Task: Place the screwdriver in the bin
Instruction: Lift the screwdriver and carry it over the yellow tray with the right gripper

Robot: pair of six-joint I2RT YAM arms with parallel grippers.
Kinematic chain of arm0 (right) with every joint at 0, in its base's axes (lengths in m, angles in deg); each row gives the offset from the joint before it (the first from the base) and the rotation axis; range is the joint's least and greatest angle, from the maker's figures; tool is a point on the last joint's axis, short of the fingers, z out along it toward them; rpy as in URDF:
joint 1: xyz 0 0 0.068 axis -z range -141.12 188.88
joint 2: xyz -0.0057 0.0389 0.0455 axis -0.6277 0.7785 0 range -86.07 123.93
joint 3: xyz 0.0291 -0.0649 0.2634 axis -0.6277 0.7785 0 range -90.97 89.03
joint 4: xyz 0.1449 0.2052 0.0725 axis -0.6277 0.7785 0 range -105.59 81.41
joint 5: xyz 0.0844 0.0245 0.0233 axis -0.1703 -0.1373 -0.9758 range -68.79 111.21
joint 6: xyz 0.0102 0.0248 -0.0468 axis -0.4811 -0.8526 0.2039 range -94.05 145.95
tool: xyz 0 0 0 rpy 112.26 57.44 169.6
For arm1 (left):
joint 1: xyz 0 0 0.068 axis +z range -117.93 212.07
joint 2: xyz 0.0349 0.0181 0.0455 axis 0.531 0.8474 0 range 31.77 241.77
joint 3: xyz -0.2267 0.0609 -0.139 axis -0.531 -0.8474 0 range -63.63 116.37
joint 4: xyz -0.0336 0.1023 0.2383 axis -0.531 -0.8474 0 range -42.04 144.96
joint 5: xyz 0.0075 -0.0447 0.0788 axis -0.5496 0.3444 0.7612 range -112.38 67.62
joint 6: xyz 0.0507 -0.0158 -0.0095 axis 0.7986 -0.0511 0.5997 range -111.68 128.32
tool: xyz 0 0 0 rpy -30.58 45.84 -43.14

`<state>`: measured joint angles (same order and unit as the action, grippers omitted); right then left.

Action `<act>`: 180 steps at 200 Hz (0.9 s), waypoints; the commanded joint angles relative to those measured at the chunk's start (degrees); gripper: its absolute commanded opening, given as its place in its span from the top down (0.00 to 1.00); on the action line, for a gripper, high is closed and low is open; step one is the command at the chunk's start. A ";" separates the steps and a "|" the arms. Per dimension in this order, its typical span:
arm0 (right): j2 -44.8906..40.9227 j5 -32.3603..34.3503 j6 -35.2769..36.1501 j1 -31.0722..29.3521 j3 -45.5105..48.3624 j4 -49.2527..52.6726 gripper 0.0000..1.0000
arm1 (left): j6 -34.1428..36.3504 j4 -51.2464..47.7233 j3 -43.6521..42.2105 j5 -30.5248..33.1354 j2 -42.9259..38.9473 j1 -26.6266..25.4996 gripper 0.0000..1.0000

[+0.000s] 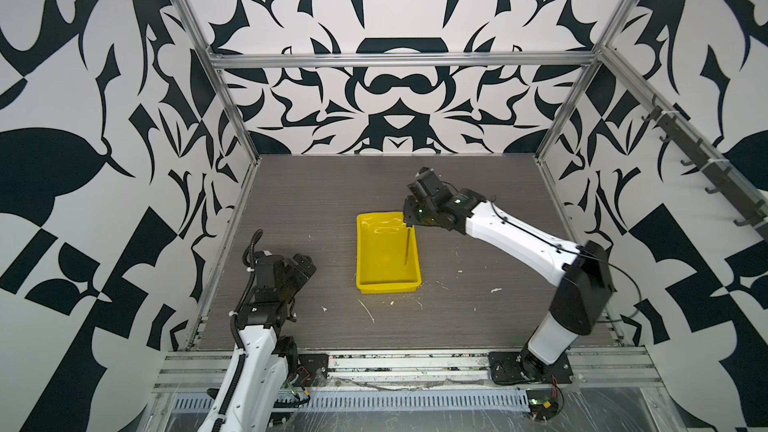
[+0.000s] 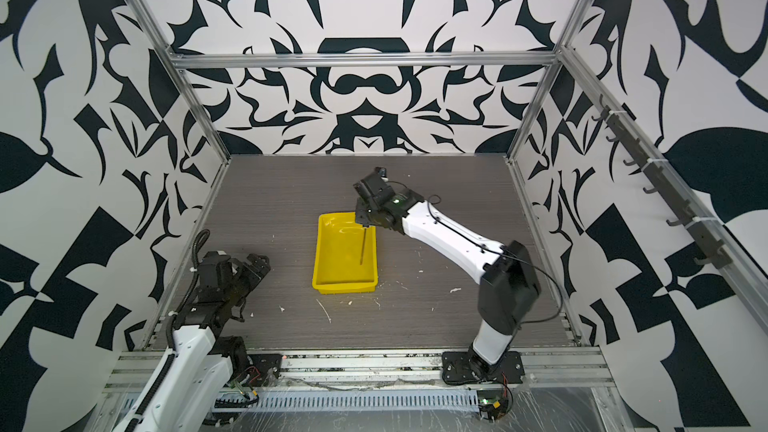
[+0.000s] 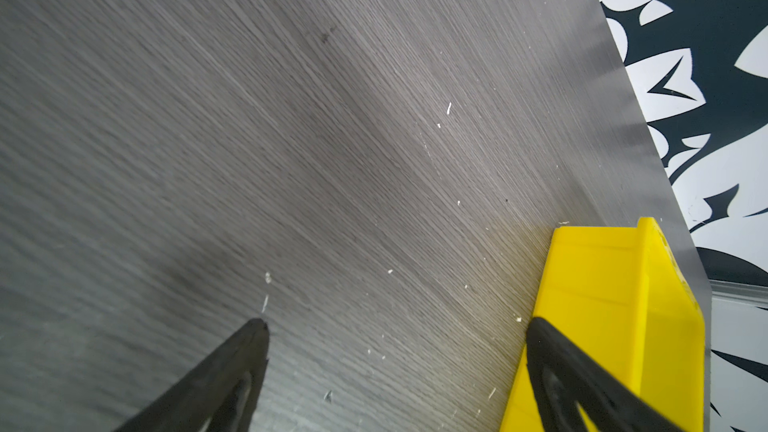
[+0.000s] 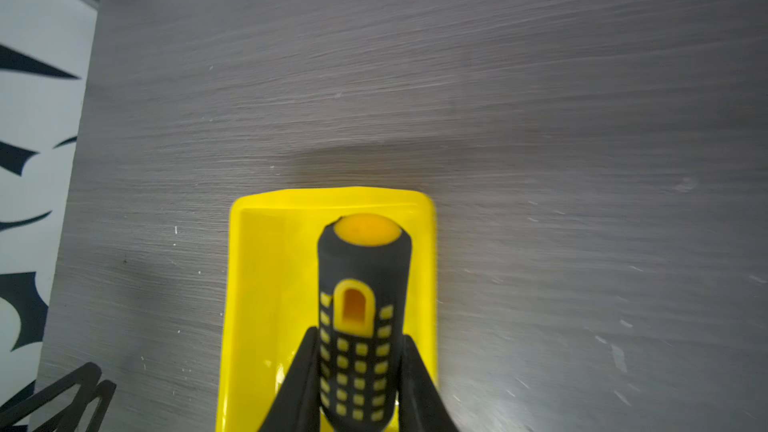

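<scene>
- right claw (image 4: 359,338) is clamped on the screwdriver (image 4: 359,284): the two black fingers (image 4: 307,367) press the dotted black handle from both sides, and the yellow butt end sticks out past them.
- in both top views the claw (image 1: 409,222) hangs over the far right corner of the bin (image 1: 386,286). the thin shaft (image 1: 408,247) runs from it toward the near end, over the right side of the bin's floor.
- whether the tip touches the floor cannot be told.
- the bin (image 2: 345,286) sits about mid-table, long side running front to back, with nothing else seen in it.
- left claw (image 3: 397,326) stands wide, nothing between its fingers. it is low over the table (image 1: 291,201) to the left of the bin (image 3: 602,284), not touching it in the top views (image 2: 259,263).
- small white flecks (image 1: 368,311) lie on the table in front of the bin.
</scene>
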<state>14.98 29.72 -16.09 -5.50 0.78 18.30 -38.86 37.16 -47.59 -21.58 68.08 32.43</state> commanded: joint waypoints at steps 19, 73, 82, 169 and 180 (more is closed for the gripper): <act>10.73 -0.60 -1.51 -3.76 -11.13 4.09 0.99 | -0.75 0.18 1.16 -0.69 -0.62 0.17 0.01; 17.88 -2.36 -3.28 -4.61 -16.30 5.31 0.99 | -0.68 0.31 1.14 -0.81 -0.59 0.12 0.01; 18.19 -2.44 -3.54 -4.66 -16.34 5.31 0.99 | -0.72 0.37 1.15 -0.85 -0.54 0.12 0.01; 21.34 -2.88 -4.10 -4.65 -15.87 5.82 0.99 | -0.72 0.57 1.11 -0.80 -0.41 0.12 0.01; 21.93 -3.06 -4.19 -4.66 -16.26 5.97 0.99 | -0.68 0.58 1.13 -0.80 -0.39 0.15 0.01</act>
<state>36.53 26.99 -19.37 -10.22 -13.10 23.48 -38.86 37.20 -47.59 -22.26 67.89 32.43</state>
